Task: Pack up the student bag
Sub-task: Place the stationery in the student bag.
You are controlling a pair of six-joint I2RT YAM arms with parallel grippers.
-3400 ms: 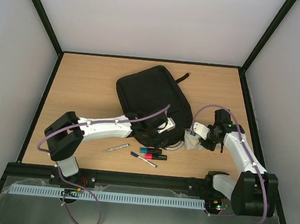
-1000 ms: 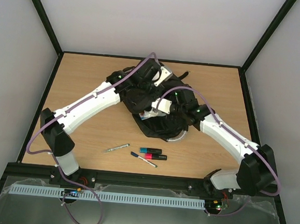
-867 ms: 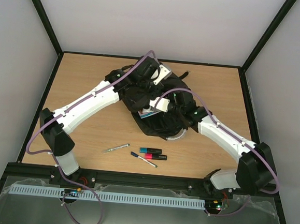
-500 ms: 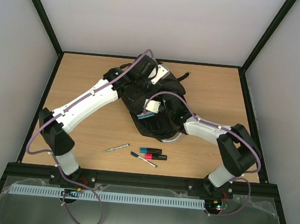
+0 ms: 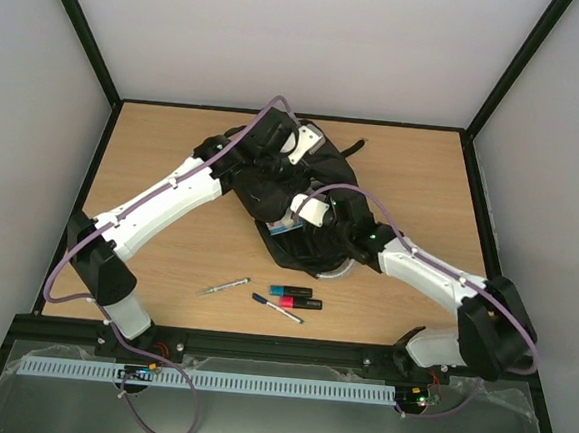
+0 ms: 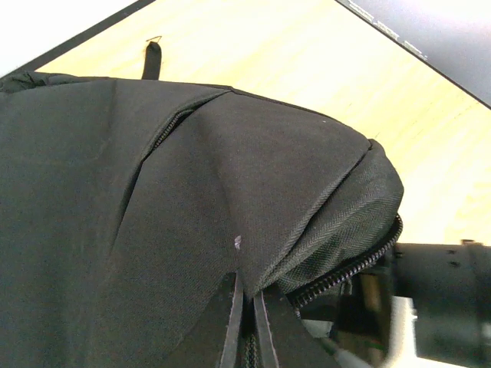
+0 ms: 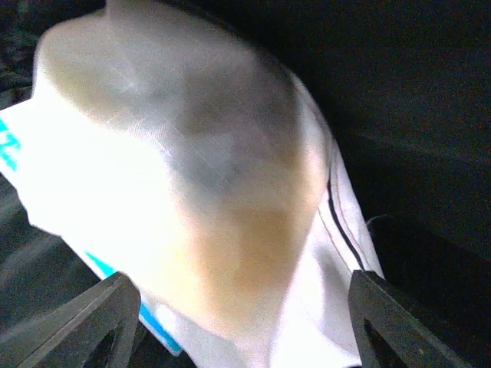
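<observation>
1. Top view: the backpack [image 5: 257, 189] lies mid-desk [image 5: 175, 147], bunched up under both arms.
2. The left gripper [image 5: 278, 166] sits on the backpack's far part. Its fingers are hidden by its own wrist, so its hold cannot be read from here.
3. The right gripper [image 5: 299, 220] is at the backpack's opening. Just beside its tip a white packet [image 5: 287, 226] with blue print shows only partly, the rest covered by black fabric.
4. Well behind both grippers, near the arm bases, lie a silver pen [image 5: 225, 287], a blue pen [image 5: 277, 308], a blue highlighter [image 5: 291, 292] and a red highlighter [image 5: 303, 303], all apart from the backpack.
5. Left wrist view: the left gripper [image 6: 244, 307] is closed, its fingers [image 6: 230, 322] pinching a fold of backpack fabric that rises ahead of them and fills most of the frame.
6. Right of the fingers a zipper [image 6: 345, 270] edges the lifted flap. Beyond it the dark body of the right arm [image 6: 441, 284] is cut off by the frame. A strap [image 6: 153, 60] lies on the desk far ahead.
7. Right wrist view: the right gripper [image 7: 245, 326] stands wide apart, one fingertip [image 7: 100, 318] in each lower corner.
8. The white packet fills the space ahead, badly blurred and overexposed. Whether the fingers touch it cannot be told.
9. Everything around it is the backpack's dark inside, with no detail readable.
</observation>
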